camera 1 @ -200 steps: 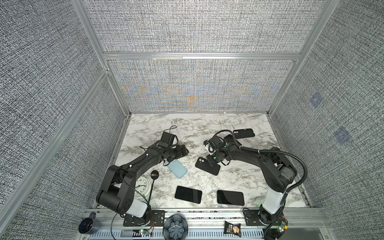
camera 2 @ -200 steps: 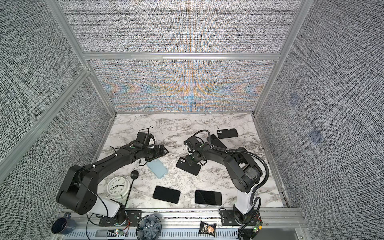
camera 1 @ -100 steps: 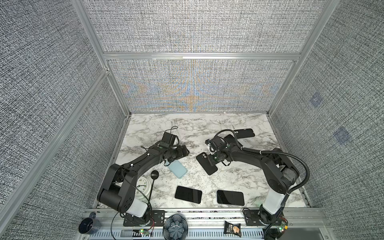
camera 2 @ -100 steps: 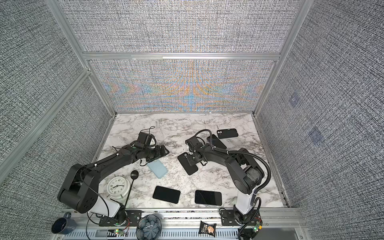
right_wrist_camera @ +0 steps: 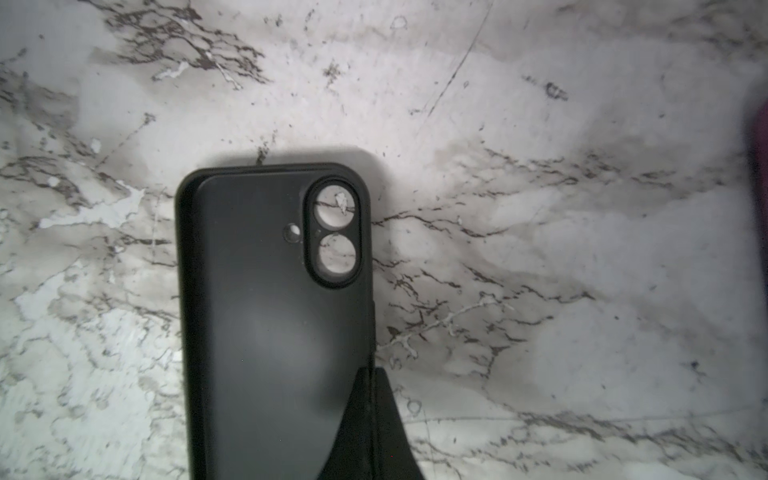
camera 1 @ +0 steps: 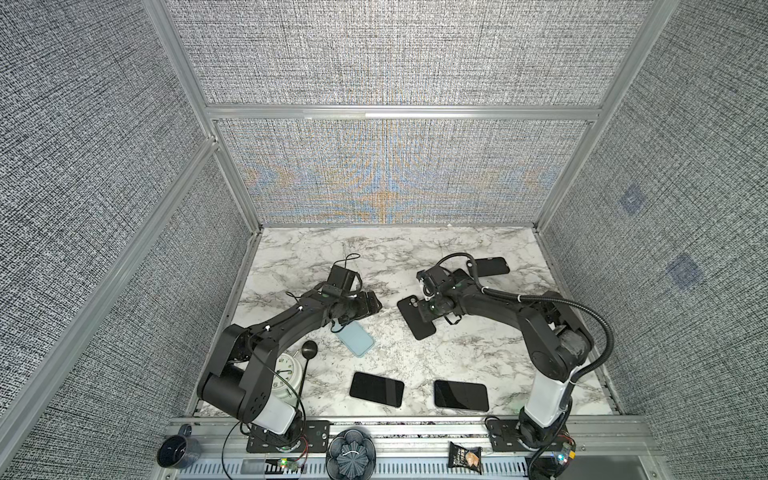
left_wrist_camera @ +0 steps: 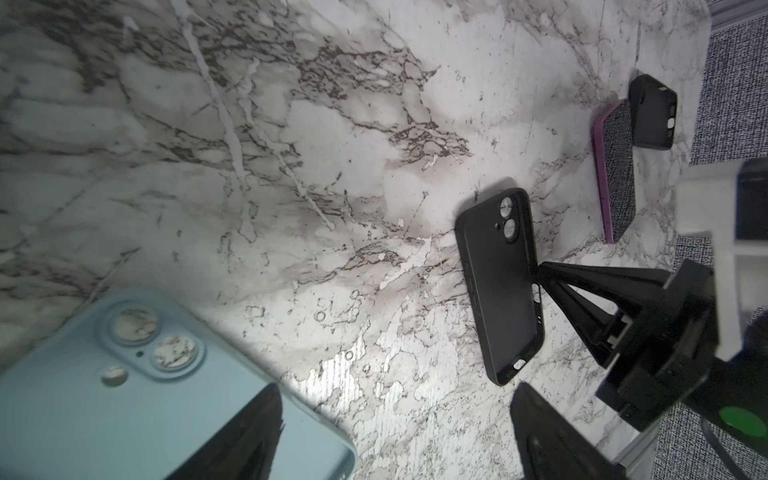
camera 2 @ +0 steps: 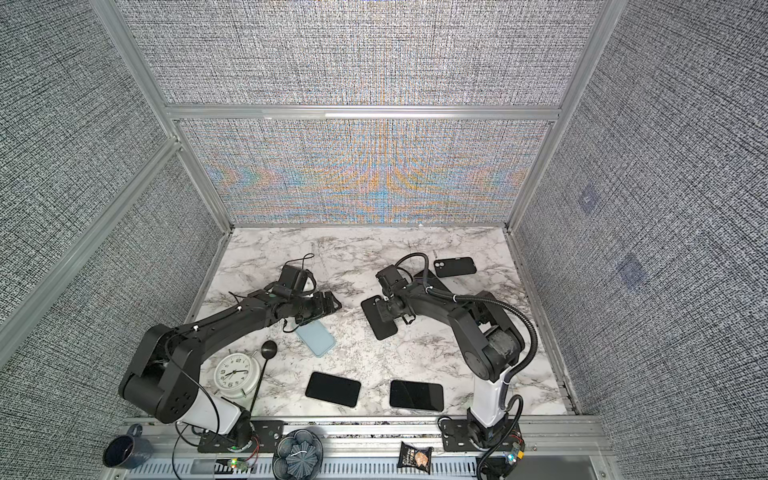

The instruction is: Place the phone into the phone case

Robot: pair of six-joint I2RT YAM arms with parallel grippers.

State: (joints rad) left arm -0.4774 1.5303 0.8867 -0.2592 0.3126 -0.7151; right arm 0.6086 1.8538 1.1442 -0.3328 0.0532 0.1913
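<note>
An empty black phone case (camera 1: 417, 318) (camera 2: 380, 318) (right_wrist_camera: 270, 332) lies mid-table, marble showing through its camera holes. My right gripper (camera 1: 431, 308) (right_wrist_camera: 371, 372) is shut on one long side wall of that case; the left wrist view shows the pinch too, right gripper (left_wrist_camera: 538, 272) on case (left_wrist_camera: 498, 291). Two black phones (camera 1: 376, 388) (camera 1: 460, 395) lie screen up near the front edge. My left gripper (camera 1: 368, 305) (left_wrist_camera: 395, 436) stands open over a corner of a light blue case (camera 1: 355, 338) (left_wrist_camera: 104, 395), holding nothing.
Another black case (camera 1: 492, 266) (left_wrist_camera: 652, 112) and a purple-edged phone (left_wrist_camera: 615, 174) lie at the back right, behind the right arm. A white alarm clock (camera 1: 284, 372) and a black ladle (camera 1: 309, 349) sit front left. Fabric walls enclose the marble table (camera 1: 316, 257).
My right gripper has swung the black case round, from lying crosswise to pointing more front to back, and shifted it slightly toward the back. The left arm has barely moved.
</note>
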